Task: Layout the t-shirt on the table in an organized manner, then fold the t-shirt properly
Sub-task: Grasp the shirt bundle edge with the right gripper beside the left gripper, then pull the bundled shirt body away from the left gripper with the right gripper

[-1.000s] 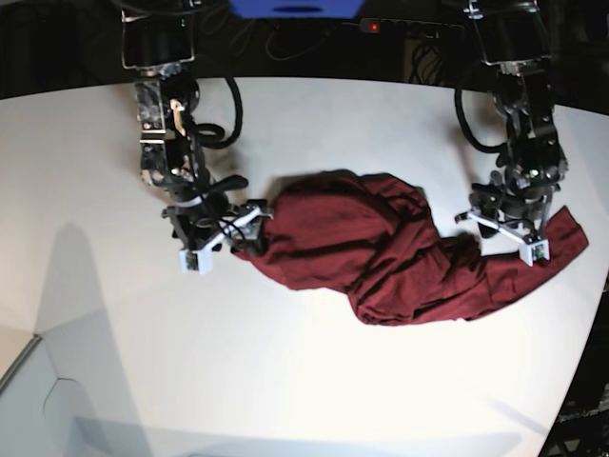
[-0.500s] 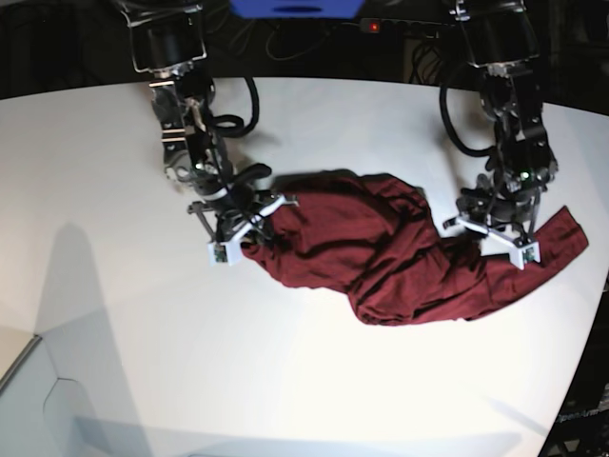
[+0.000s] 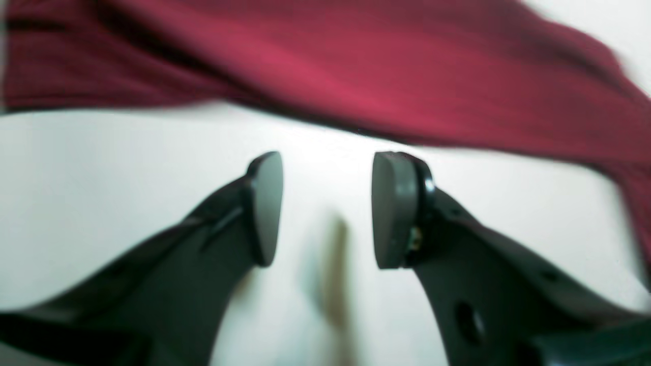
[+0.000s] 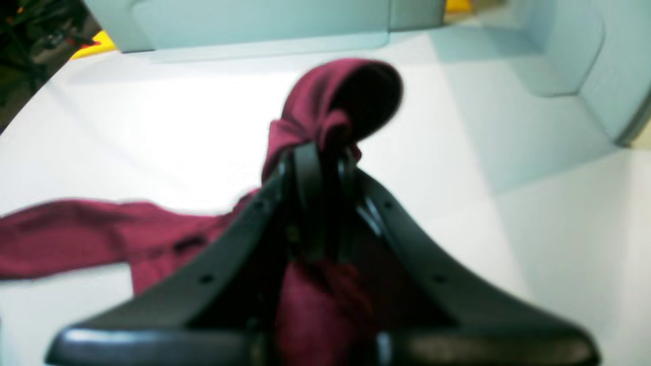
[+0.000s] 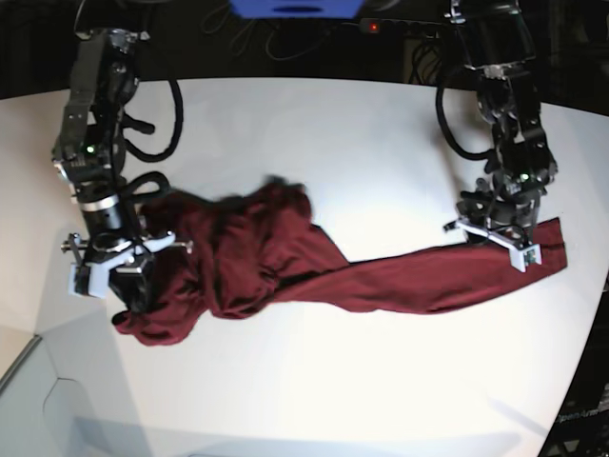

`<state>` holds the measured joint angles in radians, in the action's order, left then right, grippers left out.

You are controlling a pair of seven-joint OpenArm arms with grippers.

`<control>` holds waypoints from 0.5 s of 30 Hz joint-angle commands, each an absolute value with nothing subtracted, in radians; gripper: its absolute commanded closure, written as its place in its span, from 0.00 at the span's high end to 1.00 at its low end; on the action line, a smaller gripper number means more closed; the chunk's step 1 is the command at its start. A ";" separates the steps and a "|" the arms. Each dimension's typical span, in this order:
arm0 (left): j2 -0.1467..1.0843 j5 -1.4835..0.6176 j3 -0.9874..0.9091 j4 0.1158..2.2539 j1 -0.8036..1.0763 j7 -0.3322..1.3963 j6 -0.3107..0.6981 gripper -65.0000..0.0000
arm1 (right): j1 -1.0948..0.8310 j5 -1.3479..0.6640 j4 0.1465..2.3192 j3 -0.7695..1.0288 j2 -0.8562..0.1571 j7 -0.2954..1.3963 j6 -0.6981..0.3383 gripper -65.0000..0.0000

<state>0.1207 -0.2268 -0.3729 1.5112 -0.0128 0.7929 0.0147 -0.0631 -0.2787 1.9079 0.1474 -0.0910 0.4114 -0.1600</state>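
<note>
Your right gripper (image 4: 318, 168) now pinches the t-shirt (image 5: 285, 257) and has dragged it across the table (image 5: 333, 133) (still bunched up). Your left gripper (image 3: 325, 208) hangs open, holding nothing.

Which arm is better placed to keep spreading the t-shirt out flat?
The right. Its fingers are shut on the t-shirt, bunched at that end; the left gripper hangs open near the t-shirt's other end.

Blue object (image 5: 296, 8) beyond far edge

T-shirt (image 5: 276, 262) across the table (image 5: 314, 133)
</note>
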 commanded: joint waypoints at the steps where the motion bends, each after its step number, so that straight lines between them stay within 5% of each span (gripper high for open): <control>1: 0.131 -0.228 -0.377 1.527 -0.021 0.777 0.013 0.42 | -0.051 -0.283 1.968 0.151 -0.101 0.378 -0.157 0.00; 6: 0.139 -0.228 -0.377 1.517 -0.022 0.777 0.013 0.42 | -0.064 -0.278 2.051 0.021 -0.124 0.367 -0.285 0.00; 15: 0.142 -0.220 -0.381 1.529 0.002 0.785 0.013 0.42 | 0.065 -0.278 2.006 -0.174 -0.113 0.378 -0.297 0.00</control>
<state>0.1295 -0.2226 -0.3767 1.5043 0.0082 0.8005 0.0120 0.0391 -0.2680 1.9835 -0.1787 -0.1150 0.4332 -0.2947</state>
